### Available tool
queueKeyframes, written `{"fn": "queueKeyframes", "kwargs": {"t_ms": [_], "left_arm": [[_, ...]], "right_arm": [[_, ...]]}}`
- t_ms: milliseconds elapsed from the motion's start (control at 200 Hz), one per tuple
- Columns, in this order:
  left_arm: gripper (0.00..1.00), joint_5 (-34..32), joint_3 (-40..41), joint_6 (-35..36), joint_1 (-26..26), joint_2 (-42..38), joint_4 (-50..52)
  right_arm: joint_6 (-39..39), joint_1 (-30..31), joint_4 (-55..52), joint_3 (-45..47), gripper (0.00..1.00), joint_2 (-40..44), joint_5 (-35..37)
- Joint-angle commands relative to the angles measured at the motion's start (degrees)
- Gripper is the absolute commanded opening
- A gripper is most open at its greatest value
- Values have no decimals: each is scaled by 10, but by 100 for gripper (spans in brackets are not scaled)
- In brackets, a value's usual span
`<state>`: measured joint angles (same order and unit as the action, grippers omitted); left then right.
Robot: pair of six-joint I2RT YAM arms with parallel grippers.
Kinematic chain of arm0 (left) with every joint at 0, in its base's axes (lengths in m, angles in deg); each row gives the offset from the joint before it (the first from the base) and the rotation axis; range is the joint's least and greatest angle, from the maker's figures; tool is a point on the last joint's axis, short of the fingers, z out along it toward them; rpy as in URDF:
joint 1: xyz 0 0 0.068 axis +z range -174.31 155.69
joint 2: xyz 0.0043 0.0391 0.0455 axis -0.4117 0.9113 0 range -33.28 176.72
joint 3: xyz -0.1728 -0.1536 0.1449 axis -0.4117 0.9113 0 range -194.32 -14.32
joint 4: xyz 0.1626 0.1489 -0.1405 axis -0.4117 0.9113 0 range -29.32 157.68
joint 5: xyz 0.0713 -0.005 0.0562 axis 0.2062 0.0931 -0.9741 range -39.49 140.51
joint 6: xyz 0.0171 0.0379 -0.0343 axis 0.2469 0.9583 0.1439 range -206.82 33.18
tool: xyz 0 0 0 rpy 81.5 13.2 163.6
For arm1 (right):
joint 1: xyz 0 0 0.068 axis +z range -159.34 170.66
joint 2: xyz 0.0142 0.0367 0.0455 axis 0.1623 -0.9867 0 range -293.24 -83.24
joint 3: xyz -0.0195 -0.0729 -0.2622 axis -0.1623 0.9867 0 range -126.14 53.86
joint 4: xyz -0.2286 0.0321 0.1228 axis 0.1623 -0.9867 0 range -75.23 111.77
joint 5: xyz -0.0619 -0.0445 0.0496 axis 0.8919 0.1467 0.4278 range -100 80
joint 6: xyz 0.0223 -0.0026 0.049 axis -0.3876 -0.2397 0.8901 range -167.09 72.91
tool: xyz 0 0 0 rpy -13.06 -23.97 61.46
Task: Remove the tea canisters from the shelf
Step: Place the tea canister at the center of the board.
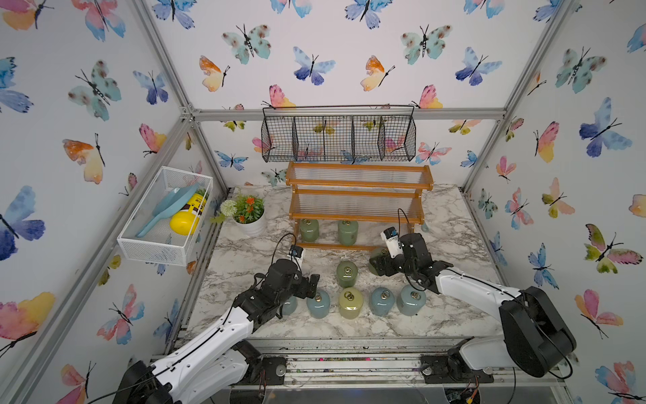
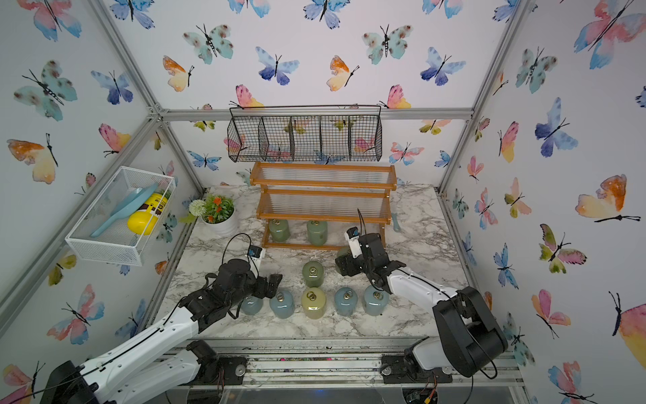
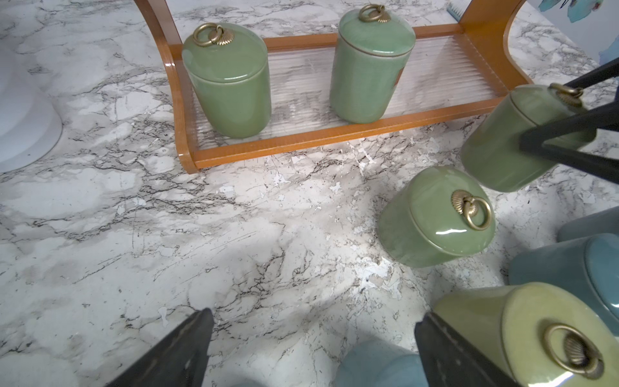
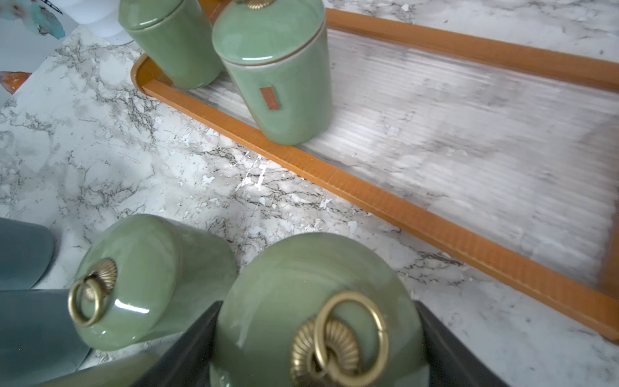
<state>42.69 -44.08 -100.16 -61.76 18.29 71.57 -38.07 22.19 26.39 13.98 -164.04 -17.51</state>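
Right jaws are clamped on the sides of the held green canister (image 4: 318, 284), just under its lid. It stands upright, long axis vertical, ring pull on top, just in front of the right half of the lowest tier of the shelf (image 1: 360, 182). Whether its base touches the tabletop (image 1: 454, 245) I cannot tell. Left jaws stand wide apart, gripping nothing, above the left end of the front row.

The shelf sits at the middle of the tabletop's far edge. On the left half of its lowest tier stand the left shelf canister (image 1: 309, 230) and the right shelf canister (image 1: 347, 232), both green, apart from each other and close to the front rail. The right half of that tier is open ribbed panel. A lone green canister (image 1: 346, 274) stands mid-tabletop, near the held one but apart from it.

The front row runs parallel to the near edge, set back from it by a strip of open marble: a half-hidden blue canister (image 1: 289, 305) under the left arm, a second blue canister (image 1: 318, 303), a yellow-green canister (image 1: 350, 302), a third blue canister (image 1: 381, 300) and a fourth blue canister (image 1: 411, 299), with narrow gaps between. All stand upright, ring pulls up.

Open marble lies between the shelf's right end and the right edge, and between the flower pot (image 1: 250, 224) at the far left corner and the left arm. A black wire basket (image 1: 339, 140) hangs on the back wall just over the shelf's top tier.
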Motion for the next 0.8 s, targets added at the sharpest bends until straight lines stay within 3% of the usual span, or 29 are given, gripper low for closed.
{"fn": "queueKeyframes", "kwargs": {"t_ms": [0, 335, 796], "left_arm": [[99, 1, 3, -2, 3, -8, -6], [99, 2, 3, 0, 3, -8, -7], [99, 3, 2, 5, 3, 0, -11]], "right_arm": [[14, 14, 12, 4, 70, -2, 25], [45, 28, -5, 22, 70, -2, 89], [65, 36, -6, 31, 77, -12, 90]]}}
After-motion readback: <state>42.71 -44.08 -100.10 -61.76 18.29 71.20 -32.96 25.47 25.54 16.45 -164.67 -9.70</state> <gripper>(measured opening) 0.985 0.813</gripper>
